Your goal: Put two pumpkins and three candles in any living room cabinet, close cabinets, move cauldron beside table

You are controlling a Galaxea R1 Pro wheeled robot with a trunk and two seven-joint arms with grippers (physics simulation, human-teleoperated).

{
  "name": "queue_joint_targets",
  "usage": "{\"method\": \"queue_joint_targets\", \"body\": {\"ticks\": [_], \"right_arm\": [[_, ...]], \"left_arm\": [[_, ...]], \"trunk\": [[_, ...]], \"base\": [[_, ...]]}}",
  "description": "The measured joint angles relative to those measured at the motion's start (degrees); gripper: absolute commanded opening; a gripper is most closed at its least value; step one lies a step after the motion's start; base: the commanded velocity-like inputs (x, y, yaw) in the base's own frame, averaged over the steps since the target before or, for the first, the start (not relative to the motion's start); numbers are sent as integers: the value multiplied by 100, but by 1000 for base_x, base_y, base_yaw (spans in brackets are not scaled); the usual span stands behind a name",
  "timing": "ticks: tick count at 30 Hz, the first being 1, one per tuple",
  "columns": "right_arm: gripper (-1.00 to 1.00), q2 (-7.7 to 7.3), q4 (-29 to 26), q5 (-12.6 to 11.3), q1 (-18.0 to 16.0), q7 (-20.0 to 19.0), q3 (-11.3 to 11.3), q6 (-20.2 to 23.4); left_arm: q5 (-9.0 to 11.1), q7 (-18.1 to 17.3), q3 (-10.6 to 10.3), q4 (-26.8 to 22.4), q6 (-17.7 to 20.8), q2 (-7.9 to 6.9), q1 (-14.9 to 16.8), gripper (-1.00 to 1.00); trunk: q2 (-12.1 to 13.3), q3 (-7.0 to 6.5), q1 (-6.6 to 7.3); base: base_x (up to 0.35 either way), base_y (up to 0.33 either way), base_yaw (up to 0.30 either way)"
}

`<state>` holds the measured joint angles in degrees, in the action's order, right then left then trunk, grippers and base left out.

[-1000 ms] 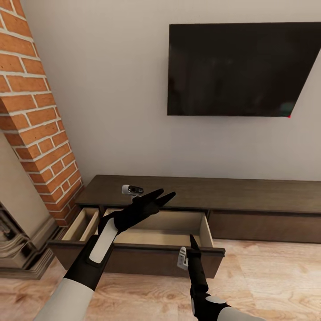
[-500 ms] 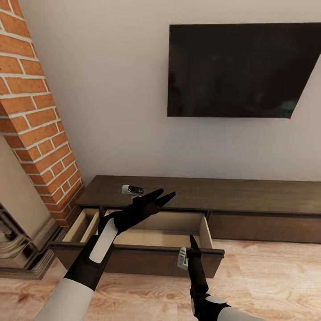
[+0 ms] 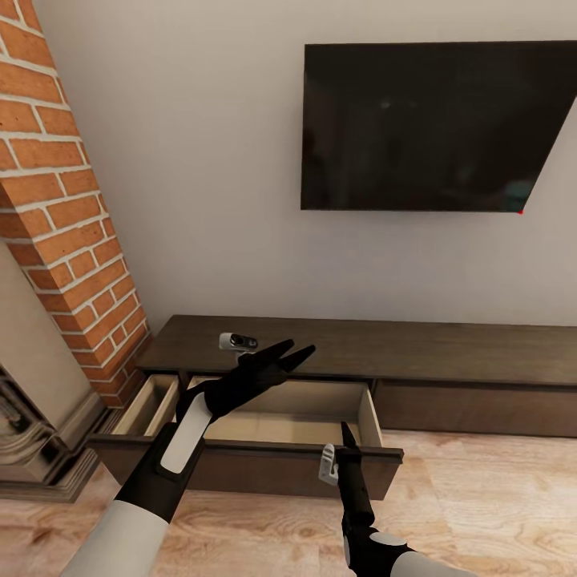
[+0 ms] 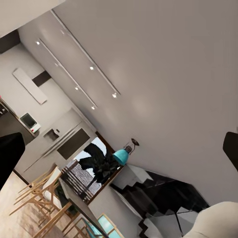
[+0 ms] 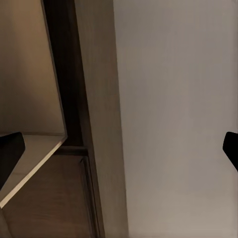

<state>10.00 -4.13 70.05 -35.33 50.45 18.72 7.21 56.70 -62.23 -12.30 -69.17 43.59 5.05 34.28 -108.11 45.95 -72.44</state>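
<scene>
You stood at the cabinet (image 3: pixel 449 353) with its drawer (image 3: pixel 272 461) pulled open, and what showed of it looked bare. Your left gripper (image 3: pixel 294 351) hung over it, fingers spread wide and holding nothing. Your right gripper (image 3: pixel 346 439) sat by the drawer front; I could not tell how its fingers stood. Most of the job was left, I think.

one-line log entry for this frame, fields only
scene: cabinet below wall TV | drawer: open, no contents visible | left gripper: open, above drawer | right gripper: at drawer front, jaws unclear
</scene>
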Motion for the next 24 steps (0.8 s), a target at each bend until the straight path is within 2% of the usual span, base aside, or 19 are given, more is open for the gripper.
{"method": "queue_joint_targets", "body": {"ticks": [7, 24], "right_arm": [[100, 0, 3, 9, 0, -2, 0, 0], [100, 0, -10, -18, 0, -16, 0, -129]], "left_arm": [[147, 0, 0, 0, 0, -4, 0, 100], [158, 0, 1, 0, 0, -4, 0, 100]], "trunk": [[0, 0, 0], [0, -1, 0]], "base": [[0, 0, 0], [0, 0, -4]]}}
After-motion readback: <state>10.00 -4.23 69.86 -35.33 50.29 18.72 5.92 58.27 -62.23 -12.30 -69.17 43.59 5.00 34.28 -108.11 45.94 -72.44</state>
